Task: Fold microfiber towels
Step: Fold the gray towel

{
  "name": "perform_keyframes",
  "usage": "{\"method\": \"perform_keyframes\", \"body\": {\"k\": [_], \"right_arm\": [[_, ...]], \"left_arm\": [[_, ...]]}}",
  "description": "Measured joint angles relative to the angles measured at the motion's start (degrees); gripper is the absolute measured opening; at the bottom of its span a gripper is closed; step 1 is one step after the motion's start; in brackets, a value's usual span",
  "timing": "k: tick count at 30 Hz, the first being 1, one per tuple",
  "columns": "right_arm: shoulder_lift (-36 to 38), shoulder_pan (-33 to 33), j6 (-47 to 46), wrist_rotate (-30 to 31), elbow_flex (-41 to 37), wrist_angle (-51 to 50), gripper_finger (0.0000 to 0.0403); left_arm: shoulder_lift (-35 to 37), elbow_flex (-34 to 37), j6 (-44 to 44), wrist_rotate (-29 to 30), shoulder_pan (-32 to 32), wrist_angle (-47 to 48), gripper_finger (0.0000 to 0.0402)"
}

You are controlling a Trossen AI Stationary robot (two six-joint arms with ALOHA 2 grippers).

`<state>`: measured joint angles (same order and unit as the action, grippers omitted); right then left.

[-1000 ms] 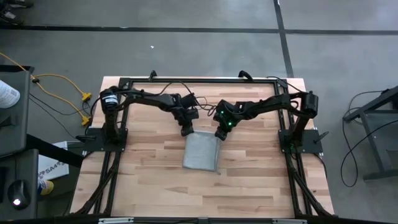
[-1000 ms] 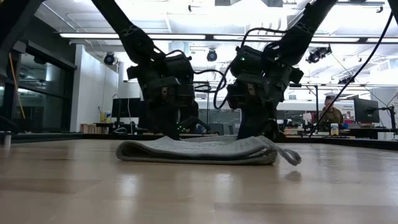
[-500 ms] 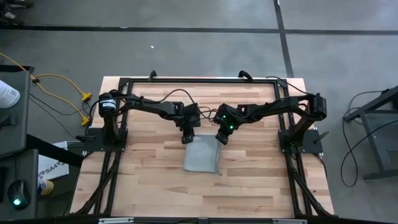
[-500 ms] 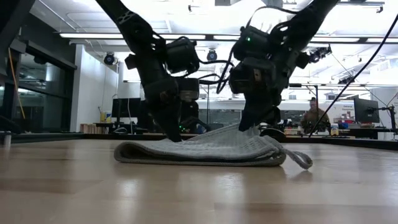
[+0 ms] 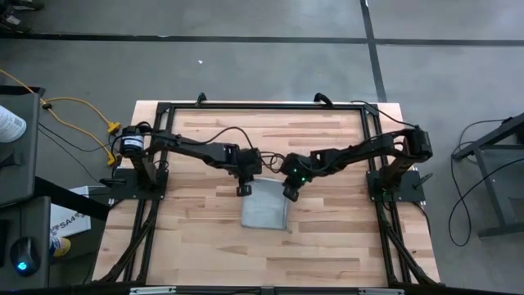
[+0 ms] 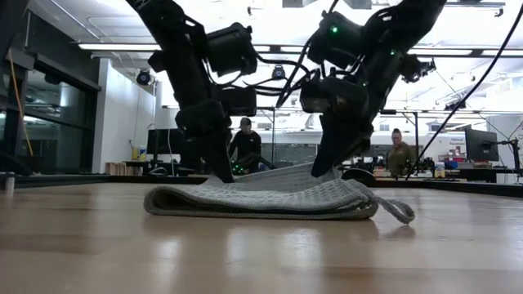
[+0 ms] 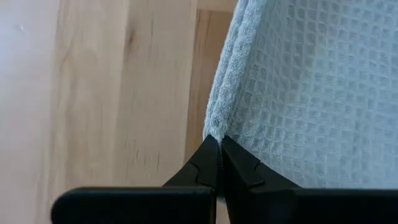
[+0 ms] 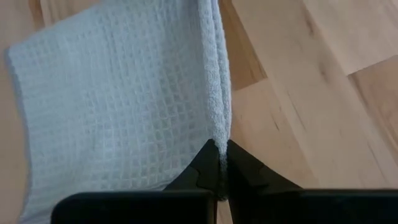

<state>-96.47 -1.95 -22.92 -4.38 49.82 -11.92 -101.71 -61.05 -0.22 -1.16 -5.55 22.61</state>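
From above, the light grey-blue, rectangular microfiber towel point(image 5: 265, 206) lies near the middle of the pale wooden plank bench point(image 5: 188, 238), already doubled into a compact rectangle. The left gripper point(image 5: 243, 189) and the right gripper point(image 5: 288, 192) sit at its two far corners, one each. I judge that at least one fold is done and another is under way, with the far edge to be carried over toward the near edge.

At bench height, the towel point(image 6: 261, 198) shows as a thick stack of soft layers with a rounded fold at one end and a loose flap trailing at the other. Its top layer rises in a slope to the two dark grippers. People stand far behind in the room.

From the left wrist, the left arm's black fingers point(image 7: 208, 165) are pinched closed on a hemmed corner of the cloth point(image 7: 305, 87), whose weave is a fine waffle grid.

From the right wrist, the right arm's fingers point(image 8: 208, 165) are likewise clamped tight on the rolled hem of the towel point(image 8: 118, 106), above the grained wood.
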Motion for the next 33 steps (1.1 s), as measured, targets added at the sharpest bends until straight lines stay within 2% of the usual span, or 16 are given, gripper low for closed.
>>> {"method": "perform_keyframes", "body": {"k": [8, 13, 21, 33], "right_arm": [[0.0, 4.7, -0.1, 6.5, -0.1, 0.2, 0.0005], [0.0, 6.7, -1.5, 7.9, 0.0, 0.9, 0.0005], [0.0, 10.7, -2.4, 10.6, -0.1, 2.7, 0.0005], [1.6, 16.2, -4.5, 14.1, -0.1, 4.5, 0.0005]], "left_arm": [[0.7, 1.1, -1.5, 8.2, 5.3, -1.1, 0.0], [2.6, 1.2, -2.0, 12.3, 8.1, 0.1, 0.0], [6.5, 1.3, -4.2, 14.6, 11.8, 1.7, 0.0], [7.1, 1.2, -8.1, 20.5, 19.1, 2.9, 0.0]]}}
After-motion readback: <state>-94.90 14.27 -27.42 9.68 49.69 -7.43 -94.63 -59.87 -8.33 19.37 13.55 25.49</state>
